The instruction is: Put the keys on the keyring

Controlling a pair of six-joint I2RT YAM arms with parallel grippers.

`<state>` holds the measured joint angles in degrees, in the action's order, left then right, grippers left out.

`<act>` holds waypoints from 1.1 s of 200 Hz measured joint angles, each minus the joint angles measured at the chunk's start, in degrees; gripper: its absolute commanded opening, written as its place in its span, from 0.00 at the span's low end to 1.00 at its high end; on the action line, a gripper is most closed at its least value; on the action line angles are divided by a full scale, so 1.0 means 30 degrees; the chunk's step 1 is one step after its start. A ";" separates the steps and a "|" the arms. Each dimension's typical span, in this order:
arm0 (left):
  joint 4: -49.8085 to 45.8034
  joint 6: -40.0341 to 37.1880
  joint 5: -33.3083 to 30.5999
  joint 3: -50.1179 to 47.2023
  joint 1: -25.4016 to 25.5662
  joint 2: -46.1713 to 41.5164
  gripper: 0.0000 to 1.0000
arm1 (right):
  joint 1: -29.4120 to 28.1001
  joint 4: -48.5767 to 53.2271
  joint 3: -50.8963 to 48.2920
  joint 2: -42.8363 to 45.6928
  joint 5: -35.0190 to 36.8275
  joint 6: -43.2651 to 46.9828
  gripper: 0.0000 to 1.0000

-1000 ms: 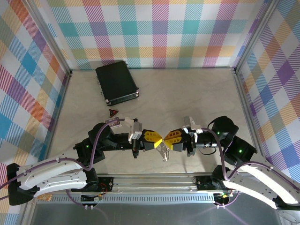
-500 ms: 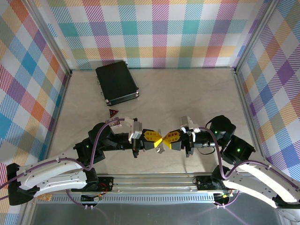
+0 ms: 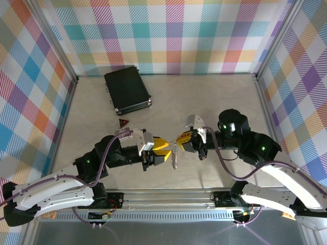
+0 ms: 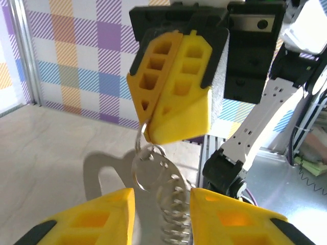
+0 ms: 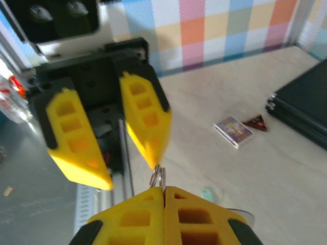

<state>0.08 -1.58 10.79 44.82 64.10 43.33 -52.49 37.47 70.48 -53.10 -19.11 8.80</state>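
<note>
The keyring (image 4: pixel 164 190), a flat silver oval with a row of small rings, hangs in the air above the table's front middle (image 3: pixel 174 157). My right gripper (image 5: pixel 164 190) is shut on the split ring (image 5: pixel 158 176) at its top. In the left wrist view that gripper (image 4: pixel 153 133) hangs above with the keyring dangling from it. My left gripper (image 4: pixel 162 199) is open, one yellow finger on each side of the keyring's lower part and apart from it. The teal-headed key (image 5: pixel 208 193) lies on the table below the left gripper.
A black case (image 3: pixel 126 90) lies at the back left. In front of it lie a small red triangle (image 3: pixel 123 123) and a small printed card (image 5: pixel 233 130). The metal rail (image 3: pixel 168 196) runs along the near edge. Checked walls close in three sides.
My left gripper has opened and let go of the keyring. The right arm has moved slightly back, and the keyring now hangs from its shut fingers.
</note>
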 measured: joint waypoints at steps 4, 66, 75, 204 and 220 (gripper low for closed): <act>-0.0146 -0.0007 -0.0131 0.0000 0.0000 -0.0131 0.30 | -0.0095 0.0350 0.0255 -0.0219 0.0284 0.0255 0.00; -0.3045 -0.0736 -0.1319 0.1224 0.0000 -0.1071 0.27 | -0.1931 0.5013 0.3475 -0.3264 0.3738 0.3322 0.00; -0.3337 -0.0882 -0.1341 0.1450 0.0000 -0.1027 0.25 | -0.2106 0.5370 0.3730 -0.3512 0.4036 0.3563 0.00; -0.5144 -0.2353 0.0685 0.2900 0.0000 0.1464 0.25 | -0.4626 0.8116 0.5850 -0.5042 0.5727 0.5894 0.00; -0.5158 -0.2419 0.0685 0.2900 0.0000 0.1610 0.25 | -0.4765 0.8160 0.5901 -0.5115 0.5719 0.5945 0.00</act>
<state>-15.40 -8.84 12.84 53.52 64.10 48.16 -66.78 61.95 88.18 -68.45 -1.96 26.63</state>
